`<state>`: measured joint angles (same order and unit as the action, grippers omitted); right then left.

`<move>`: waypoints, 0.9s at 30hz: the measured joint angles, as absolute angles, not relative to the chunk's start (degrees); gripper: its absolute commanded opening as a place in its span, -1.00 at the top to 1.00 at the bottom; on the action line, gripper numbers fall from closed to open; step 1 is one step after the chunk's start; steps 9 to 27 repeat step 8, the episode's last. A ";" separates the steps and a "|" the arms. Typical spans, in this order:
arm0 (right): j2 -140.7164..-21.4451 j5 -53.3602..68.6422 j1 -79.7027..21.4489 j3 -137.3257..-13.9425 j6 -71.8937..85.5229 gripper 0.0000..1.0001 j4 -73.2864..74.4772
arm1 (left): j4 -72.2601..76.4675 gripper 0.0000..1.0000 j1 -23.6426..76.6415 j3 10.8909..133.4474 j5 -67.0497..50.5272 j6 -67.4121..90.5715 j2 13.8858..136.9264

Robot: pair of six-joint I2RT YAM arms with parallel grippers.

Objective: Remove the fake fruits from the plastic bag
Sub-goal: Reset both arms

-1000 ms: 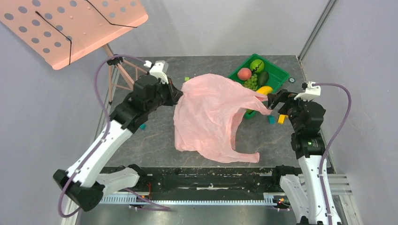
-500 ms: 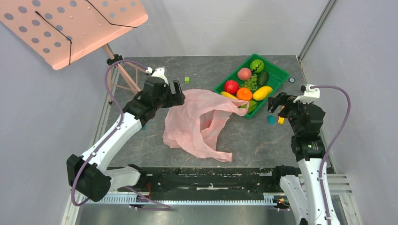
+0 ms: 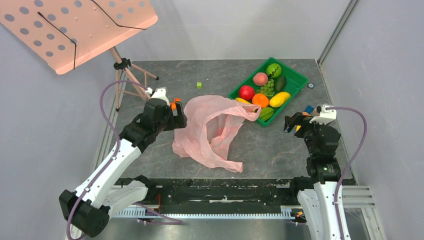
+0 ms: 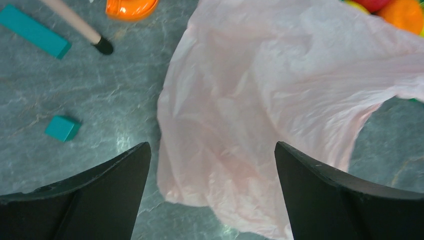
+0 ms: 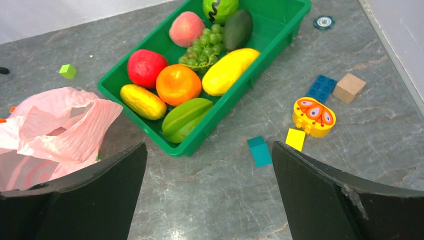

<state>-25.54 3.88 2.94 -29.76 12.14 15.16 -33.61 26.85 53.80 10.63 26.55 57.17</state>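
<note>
Since a second ago the plastic bag has dropped from being stretched up between the two arms – it now lies slumped and crumpled on the table, and the fruits it hid are in plain sight. Both arms have drawn back toward their bases.

The left gripper has its fingers spread wide with nothing between them. In the left wrist view the bag lies on the table below and ahead of the fingertips, filling the gap between them in the picture, and no finger touches it. The right gripper is likewise wide apart and empty. From its camera the bag sits off to the left, beyond the left finger and well apart from both.

One pink corner of the bag reaches just beside the near-left corner of the green tray. The fake fruits are all in that tray – the red apple, the yellow mango, the grape bunch, the dark green oval fruit and a stubby yellow fruit at the end nearest the bag. An orange, a pale green fruit, a peach and a green ball share the tray. No fruit shows inside the bag.
</note>
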 measured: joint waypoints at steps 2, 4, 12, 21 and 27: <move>-25.69 3.31 2.94 -29.04 12.12 -0.96 15.31 | -34.61 -0.99 26.85 51.59 11.18 26.52 55.09; -26.44 2.96 2.94 -28.47 12.14 -0.96 15.66 | -35.40 -0.99 26.85 49.98 12.05 26.50 53.30; -27.88 2.96 2.94 -27.59 12.21 -0.96 16.25 | -36.38 -0.99 26.85 49.21 13.23 26.48 52.12; -27.88 2.96 2.94 -27.59 12.21 -0.96 16.25 | -36.38 -0.99 26.85 49.21 13.23 26.48 52.12; -27.88 2.96 2.94 -27.59 12.21 -0.96 16.25 | -36.38 -0.99 26.85 49.21 13.23 26.48 52.12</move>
